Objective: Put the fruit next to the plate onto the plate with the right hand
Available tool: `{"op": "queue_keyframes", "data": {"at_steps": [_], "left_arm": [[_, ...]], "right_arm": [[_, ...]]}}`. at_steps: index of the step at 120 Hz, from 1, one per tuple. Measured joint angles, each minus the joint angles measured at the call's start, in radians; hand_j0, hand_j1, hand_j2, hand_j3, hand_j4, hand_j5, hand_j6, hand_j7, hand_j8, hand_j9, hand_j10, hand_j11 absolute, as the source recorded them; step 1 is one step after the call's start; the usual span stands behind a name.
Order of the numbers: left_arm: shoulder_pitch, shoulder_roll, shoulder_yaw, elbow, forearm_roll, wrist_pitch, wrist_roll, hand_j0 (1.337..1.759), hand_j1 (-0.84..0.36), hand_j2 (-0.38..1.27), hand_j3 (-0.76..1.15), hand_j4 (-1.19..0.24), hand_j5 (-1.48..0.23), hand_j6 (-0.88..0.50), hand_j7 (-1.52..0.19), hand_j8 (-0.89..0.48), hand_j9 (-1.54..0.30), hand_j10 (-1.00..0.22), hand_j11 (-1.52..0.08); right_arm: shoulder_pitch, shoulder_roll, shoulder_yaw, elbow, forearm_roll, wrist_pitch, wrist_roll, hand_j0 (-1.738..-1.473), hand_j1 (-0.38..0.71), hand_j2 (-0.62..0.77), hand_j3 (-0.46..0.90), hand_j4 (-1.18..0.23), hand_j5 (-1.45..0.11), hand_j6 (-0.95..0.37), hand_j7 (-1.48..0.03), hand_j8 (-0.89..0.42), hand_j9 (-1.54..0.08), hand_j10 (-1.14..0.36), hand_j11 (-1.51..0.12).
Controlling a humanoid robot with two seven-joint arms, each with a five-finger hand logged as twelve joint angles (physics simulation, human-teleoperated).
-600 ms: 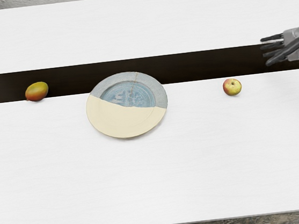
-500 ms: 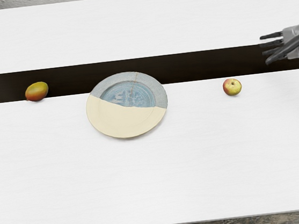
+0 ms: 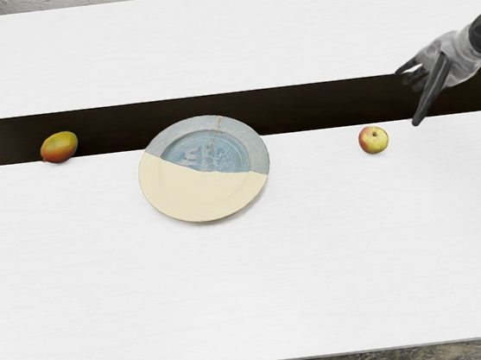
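A round plate (image 3: 192, 194), half blue and half cream, lies on the white table left of centre. A small red and yellow apple (image 3: 373, 140) sits on the table to the plate's right. A mango (image 3: 59, 147) rests at the edge of the dark gap, far to the plate's left. My right hand (image 3: 425, 81) comes in from the upper right edge, fingers spread and pointing down and to the left, holding nothing. It hovers above and to the right of the apple, apart from it. The left arm does not show.
A dark gap (image 3: 319, 105) runs across between the two white table surfaces (image 3: 251, 274), behind the plate. A strip of dark floor shows along the bottom edge.
The right hand has moved left and tilted downward toward the apple, and more of the forearm shows. The fruits and the plate have not moved.
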Motion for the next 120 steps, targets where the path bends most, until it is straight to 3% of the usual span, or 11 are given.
{"op": "queue_keyframes", "data": {"at_steps": [28, 48, 72, 76, 91, 109, 120], "left_arm": [[0.0, 0.0, 0.0, 0.0, 0.0, 0.0, 0.0, 1.658, 0.35, 0.0, 0.0, 0.0, 0.0, 0.0, 0.0, 0.0, 0.0, 0.0, 0.0], [0.0, 0.0, 0.0, 0.001, 0.0, 0.0, 0.0, 1.658, 0.35, 0.0, 0.0, 0.0, 0.0, 0.0, 0.0, 0.0, 0.0, 0.0, 0.0], [0.0, 0.0, 0.0, 0.0, 0.0, 0.0, 0.0, 1.658, 0.35, 0.0, 0.0, 0.0, 0.0, 0.0, 0.0, 0.0, 0.0, 0.0, 0.0], [0.0, 0.0, 0.0, 0.001, 0.0, 0.0, 0.0, 1.658, 0.35, 0.0, 0.0, 0.0, 0.0, 0.0, 0.0, 0.0, 0.0, 0.0, 0.0], [0.0, 0.0, 0.0, 0.0, 0.0, 0.0, 0.0, 1.658, 0.35, 0.0, 0.0, 0.0, 0.0, 0.0, 0.0, 0.0, 0.0, 0.0, 0.0], [0.0, 0.0, 0.0, 0.0, 0.0, 0.0, 0.0, 1.658, 0.35, 0.0, 0.0, 0.0, 0.0, 0.0, 0.0, 0.0, 0.0, 0.0, 0.0], [0.0, 0.0, 0.0, 0.0, 0.0, 0.0, 0.0, 1.658, 0.35, 0.0, 0.0, 0.0, 0.0, 0.0, 0.0, 0.0, 0.0, 0.0, 0.0]], "right_arm": [[0.151, 0.191, -0.341, -0.002, -0.157, 0.0, 0.0, -1.658, -0.35, 0.0, 0.0, 0.0, 0.0, 0.0, 0.0, 0.0, 0.0, 0.0, 0.0], [0.143, 0.313, -0.466, -0.002, -0.254, -0.012, 0.0, -1.658, -0.35, 0.0, 0.0, 0.0, 0.0, 0.0, 0.0, 0.0, 0.0, 0.0, 0.0], [0.078, 0.358, -0.448, 0.054, -0.267, -0.17, 0.0, -1.658, -0.35, 0.0, 0.0, 0.0, 0.0, 0.0, 0.0, 0.0, 0.0, 0.0, 0.0], [0.068, 0.346, -0.44, 0.097, -0.267, -0.219, 0.0, -1.658, -0.35, 0.0, 0.0, 0.0, 0.0, 0.0, 0.0, 0.0, 0.0, 0.0, 0.0], [0.074, 0.212, -0.427, 0.388, -0.292, -0.465, 0.0, -1.658, -0.34, 0.0, 0.0, -0.01, -0.01, -0.01, -0.01, -0.01, -0.01, -0.01, -0.01], [0.078, 0.109, -0.42, 0.632, -0.343, -0.699, 0.0, -1.658, -0.35, 0.0, 0.0, 0.0, 0.0, 0.0, 0.0, 0.0, 0.0, 0.0, 0.0], [0.076, 0.071, -0.419, 0.721, -0.388, -0.803, 0.0, -1.658, -0.35, 0.0, 0.0, 0.0, 0.0, 0.0, 0.0, 0.0, 0.0, 0.0, 0.0]]}}
